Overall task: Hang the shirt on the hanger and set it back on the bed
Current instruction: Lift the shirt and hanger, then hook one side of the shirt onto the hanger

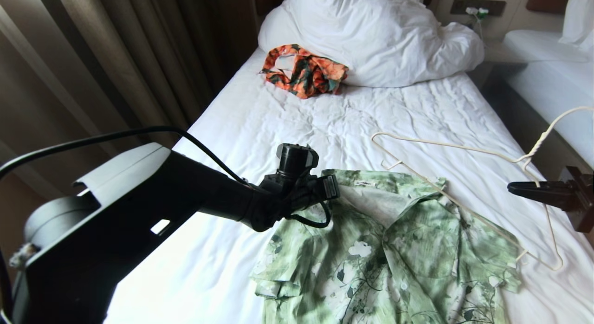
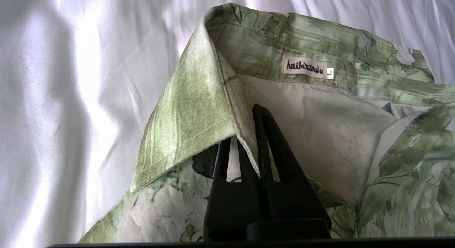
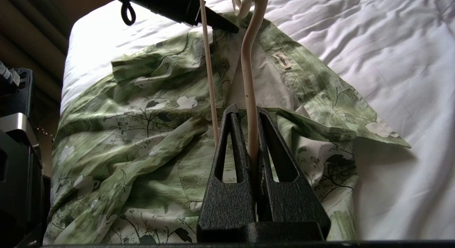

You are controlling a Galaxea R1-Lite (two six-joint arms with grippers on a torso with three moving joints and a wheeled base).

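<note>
Shirt (image 1: 390, 249) on near part of bed (image 1: 287, 129); hanger (image 1: 464, 194) over its right shoulder; orange garment (image 1: 304, 73) farther back left, against duvet (image 1: 371, 36); second bed (image 1: 552, 78) right.

Place: a hotel-style bedroom.
Beds: a white-sheeted bed (image 1: 287, 129) under the left pincer (image 1: 330, 187), a neighbouring bed (image 1: 552, 78) beyond the right pincer (image 1: 513, 188).
Window side: heavy curtains (image 1: 116, 59).
Wall: a switch panel (image 1: 478, 7).
</note>
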